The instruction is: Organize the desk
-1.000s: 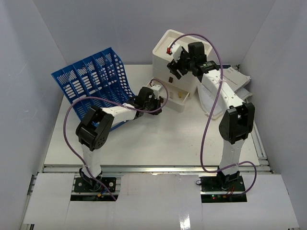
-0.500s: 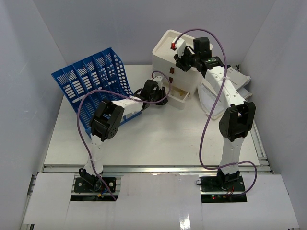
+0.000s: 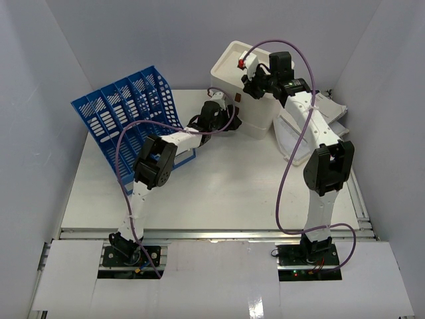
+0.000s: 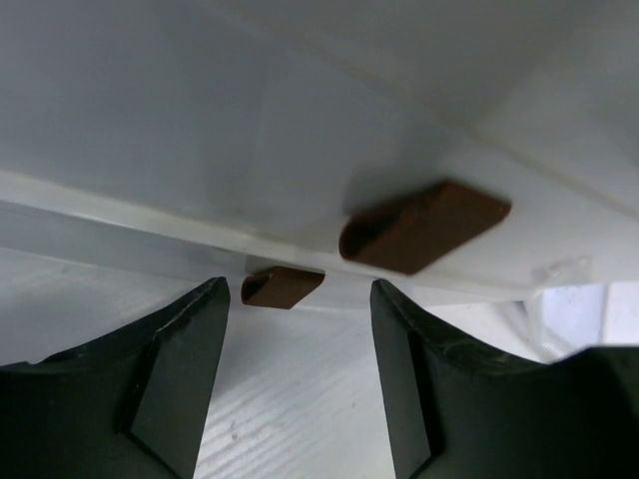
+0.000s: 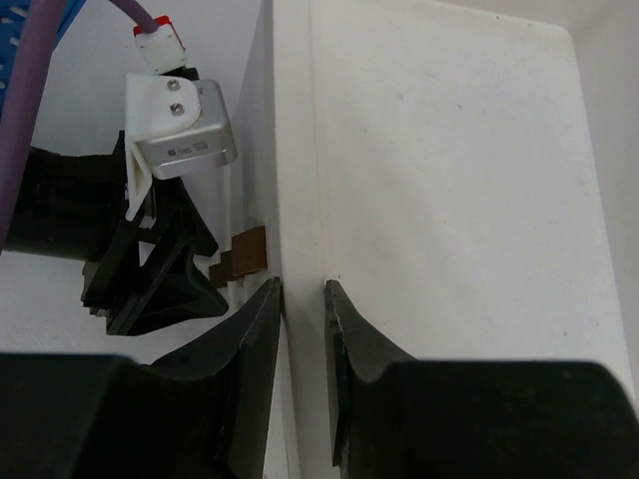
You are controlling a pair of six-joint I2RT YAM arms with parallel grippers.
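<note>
The white desk carries a cream three-drawer box at the back centre, all drawers closed. My left gripper is open and empty at the box's front face. In the left wrist view its fingers stand apart just before the lowest brown handle, with a second handle above. My right gripper is on the box's top front edge. In the right wrist view its fingers are closed narrowly on the rim strip of the box.
A blue slotted file rack stands tilted at the back left, next to the left arm. White papers and a tray lie at the back right. A silver rail runs along the desk's near edge. Grey walls enclose the sides.
The bottom drawer, open a second ago, is now shut; my left gripper moved forward against it. My right gripper closed at the box's top edge.
</note>
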